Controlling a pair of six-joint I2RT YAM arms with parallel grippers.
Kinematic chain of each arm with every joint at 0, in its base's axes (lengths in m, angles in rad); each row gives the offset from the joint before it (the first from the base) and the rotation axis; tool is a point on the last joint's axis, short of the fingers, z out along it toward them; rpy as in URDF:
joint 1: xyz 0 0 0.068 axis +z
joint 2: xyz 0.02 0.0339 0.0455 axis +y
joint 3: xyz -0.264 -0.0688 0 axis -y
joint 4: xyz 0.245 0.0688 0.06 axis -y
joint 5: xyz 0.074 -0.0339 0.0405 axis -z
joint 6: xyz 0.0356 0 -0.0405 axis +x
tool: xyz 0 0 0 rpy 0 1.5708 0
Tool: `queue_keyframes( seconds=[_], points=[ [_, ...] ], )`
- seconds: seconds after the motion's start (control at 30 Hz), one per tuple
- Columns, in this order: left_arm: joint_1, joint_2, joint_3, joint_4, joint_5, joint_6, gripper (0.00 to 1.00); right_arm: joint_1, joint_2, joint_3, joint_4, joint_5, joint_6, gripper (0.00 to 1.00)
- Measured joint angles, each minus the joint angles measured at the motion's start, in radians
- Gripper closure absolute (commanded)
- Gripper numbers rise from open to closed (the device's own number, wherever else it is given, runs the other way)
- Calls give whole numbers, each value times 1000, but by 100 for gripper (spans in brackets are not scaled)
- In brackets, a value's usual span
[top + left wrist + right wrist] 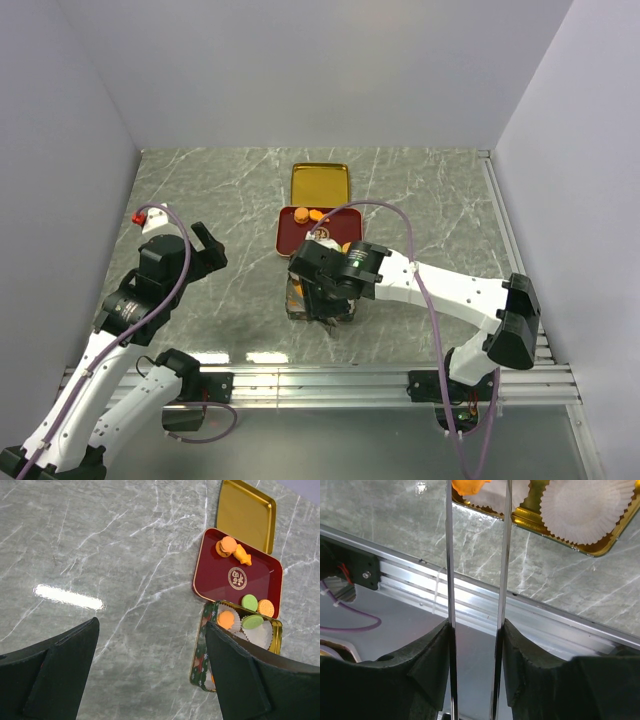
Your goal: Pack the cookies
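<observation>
Cookies lie on a red tray (pixel 220 577): two orange rounds (pixel 227 545), a fish-shaped one (pixel 243 555), a green one (pixel 249 602) and an orange one (pixel 266 608). A patterned green tin (pixel 200 655) with white paper cups holds an orange cookie (pixel 226 619) and a green cookie (pixel 252 622). My right gripper (pixel 325 300) hangs over the tin's near end, shut on metal tongs (pixel 449 555). Between the tong blades at the top edge shows an orange cookie (pixel 467 486) above a cup; the tong tips are out of frame. My left gripper (pixel 205 245) hovers open over bare table, left of the tin.
A gold lid (pixel 320 183) lies behind the red tray. An empty white paper cup (pixel 585 507) sits in the tin's gold-lined corner. An aluminium rail (pixel 470 595) runs along the table's near edge. White walls close in the left, right and back.
</observation>
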Motion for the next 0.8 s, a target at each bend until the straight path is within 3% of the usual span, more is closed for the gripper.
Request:
queue_keyframes(
  seconds=[0.8],
  points=[
    [0,-2,0,0,-1,0,7,11,-14,32,-40,9,21,46]
  ],
)
